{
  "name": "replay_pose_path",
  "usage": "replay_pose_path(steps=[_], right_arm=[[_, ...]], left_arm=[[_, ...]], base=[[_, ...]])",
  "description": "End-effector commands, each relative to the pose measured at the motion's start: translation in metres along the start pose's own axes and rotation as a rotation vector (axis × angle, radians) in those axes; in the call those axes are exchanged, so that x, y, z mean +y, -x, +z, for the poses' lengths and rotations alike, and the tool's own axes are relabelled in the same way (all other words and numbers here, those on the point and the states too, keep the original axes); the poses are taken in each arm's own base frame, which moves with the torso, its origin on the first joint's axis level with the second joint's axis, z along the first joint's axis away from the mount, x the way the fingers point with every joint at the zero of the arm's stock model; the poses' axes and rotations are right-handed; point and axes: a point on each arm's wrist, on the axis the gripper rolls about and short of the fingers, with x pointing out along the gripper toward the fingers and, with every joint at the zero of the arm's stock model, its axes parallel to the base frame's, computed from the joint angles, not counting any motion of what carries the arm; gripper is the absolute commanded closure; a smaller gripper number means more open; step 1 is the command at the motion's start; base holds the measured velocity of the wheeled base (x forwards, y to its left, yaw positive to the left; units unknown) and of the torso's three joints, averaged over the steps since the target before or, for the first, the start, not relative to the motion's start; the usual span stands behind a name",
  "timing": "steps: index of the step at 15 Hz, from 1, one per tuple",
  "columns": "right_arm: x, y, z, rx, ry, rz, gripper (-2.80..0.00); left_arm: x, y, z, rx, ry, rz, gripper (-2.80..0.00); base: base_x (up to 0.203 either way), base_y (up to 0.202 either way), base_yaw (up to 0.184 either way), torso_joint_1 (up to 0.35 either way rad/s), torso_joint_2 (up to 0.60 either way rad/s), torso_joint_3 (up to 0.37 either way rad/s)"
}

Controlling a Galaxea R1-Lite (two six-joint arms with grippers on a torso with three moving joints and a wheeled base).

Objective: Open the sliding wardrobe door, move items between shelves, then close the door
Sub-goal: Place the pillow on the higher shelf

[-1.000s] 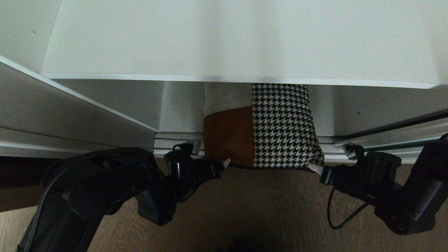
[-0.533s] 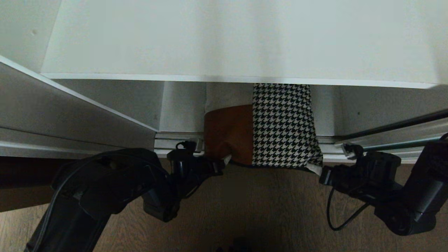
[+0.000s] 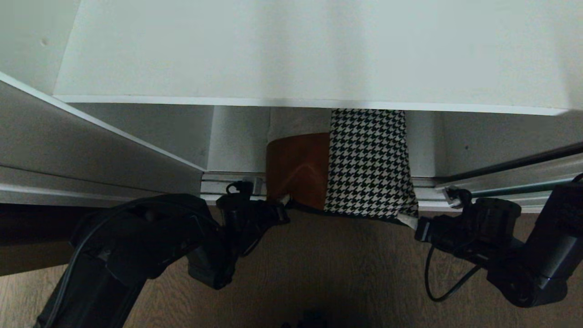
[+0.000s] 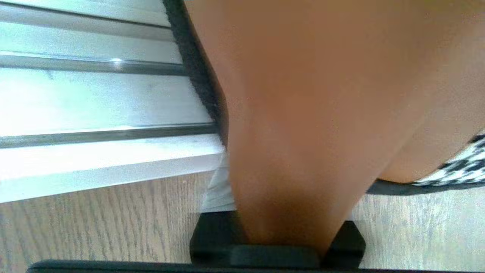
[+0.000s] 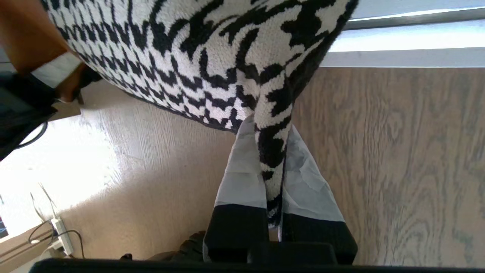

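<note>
While both grippers are pinching the cushion (image 3: 341, 168) | left gripper (image 3: 281, 210) clamping its tan corner, right gripper (image 5: 273, 178) its houndstooth corner | cushion hanging under the upper shelf (image 3: 291, 54) | step: moving between shelves | next: lifting evenly

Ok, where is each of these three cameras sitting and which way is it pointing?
Head view: on the robot's head, looking down at the white shelf, the cushion under it and the floor; both arms show, left gripper, right gripper.
Left wrist view: behind the left gripper, facing the cushion's tan corner and the door track.
Right wrist view: behind the right gripper, facing the houndstooth corner it pinches.
All three share the cushion.
</note>
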Motion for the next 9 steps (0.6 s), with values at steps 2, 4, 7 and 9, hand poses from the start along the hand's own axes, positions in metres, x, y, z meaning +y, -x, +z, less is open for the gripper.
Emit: replay_pose_path(steps=[2,4,7,9], right_arm=[[0.001,-0.001,-0.001,0.002,0.0,0.009,0.0],[0.001,-0.001,-0.002,0.002,-0.001,0.007,0.0],[0.004,0.004,-0.001,0.002,0.0,0.009,0.0],[0.01,0.01,0.001,0.0,0.004,0.017,0.0]], left_arm=[[-0.004,0.0,-0.01,0.02,0.001,-0.008,0.0],[-0.006,0.001,-0.014,0.034,0.0,-0.009,0.0],[-0.027,0.007,-0.013,0.038,0.001,-0.002,0.0],[-0.039,0.008,-0.007,0.005,0.002,0.056,0.0]], base=[[0.0,0.0,0.0,0.0,0.0,0.0],[0.0,0.0,0.0,0.0,0.0,0.0],[0.0,0.0,0.0,0.0,0.0,0.0],[0.0,0.0,0.0,0.0,0.0,0.0]])
